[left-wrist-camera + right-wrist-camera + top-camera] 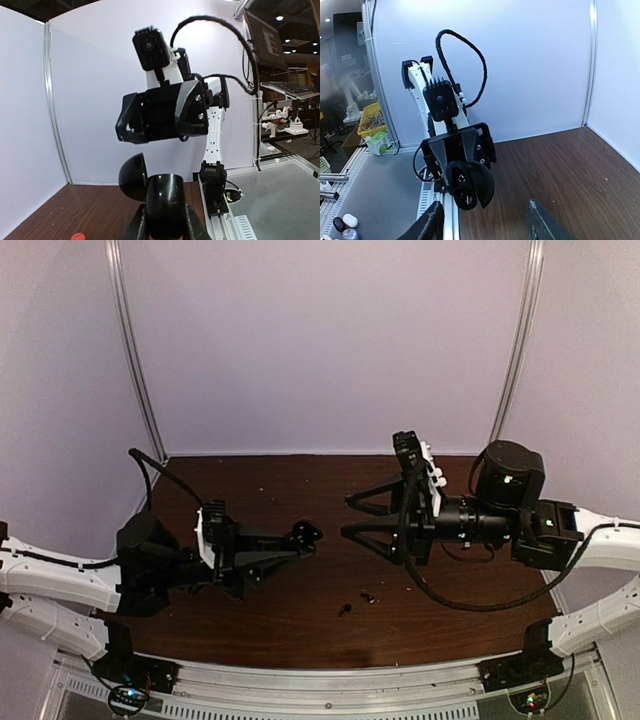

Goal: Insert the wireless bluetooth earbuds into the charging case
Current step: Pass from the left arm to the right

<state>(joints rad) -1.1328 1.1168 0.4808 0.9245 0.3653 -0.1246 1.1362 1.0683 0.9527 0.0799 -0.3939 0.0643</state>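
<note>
While the left gripper (296, 538) hangs above the wooden table (250, 490), its jaws are clamped on the charging case (306, 531), a round black shell gripped by its lower half. And the lid (132, 176) is swung open, tipped back off to one side of the case! From the right wrist view the open mouth of the case faces the right arm, but the inside is too dark to tell whether anything sits in it.

Straight across from the case, near it but not touching, waits the right gripper (348, 517). Its jaws stand wide apart, nothing between them, one finger (372, 497) on either side of the line to the case.

Now, the earbuds: two tiny black earbuds lie on the table below the case, on the side toward the arm bases and a little toward the right arm. One (368, 595) lies nearer the case, the other (344, 610) just beside it, closer to the table's near edge. Both are well apart from the case.

Down in the left wrist view, a red-orange thing (77, 236) peeks in on the table under and to the left of the case, cropped by the frame edge.
</note>
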